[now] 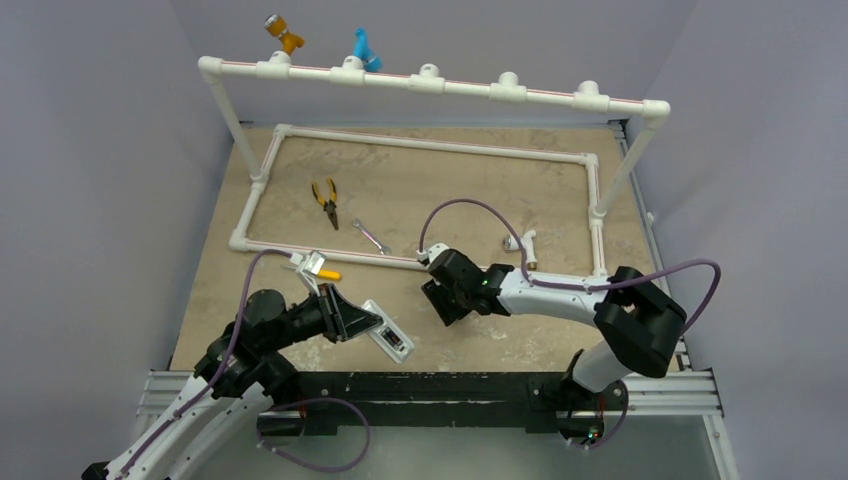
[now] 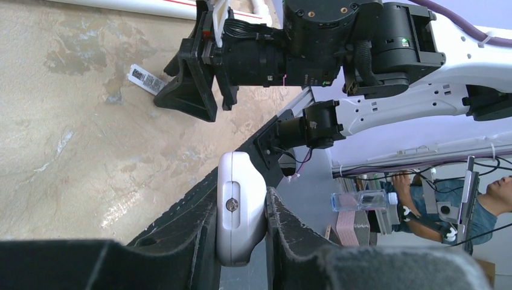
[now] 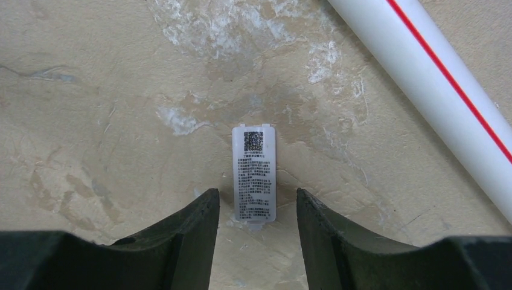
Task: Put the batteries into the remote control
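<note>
My left gripper [image 1: 362,322] [image 2: 241,202] is shut on the white remote control [image 1: 388,338] [image 2: 241,175] and holds it by its sides, lifted near the table's front edge. In the top view the remote's recessed compartment faces up and looks dark; I cannot make out the batteries. My right gripper [image 1: 440,303] [image 3: 256,199] stands open just over the table, its fingertips either side of the near end of a small flat white cover piece [image 3: 255,175] [image 2: 147,79] with a printed label. Neither fingertip touches the cover.
A white PVC pipe frame [image 1: 420,145] [image 3: 435,90] lies on the tabletop behind the arms. Inside it lie yellow-handled pliers [image 1: 326,200] and a silver wrench [image 1: 372,236]. A yellow-handled screwdriver [image 1: 322,270] sits by the frame's near pipe, and a white fitting [image 1: 520,243] to the right.
</note>
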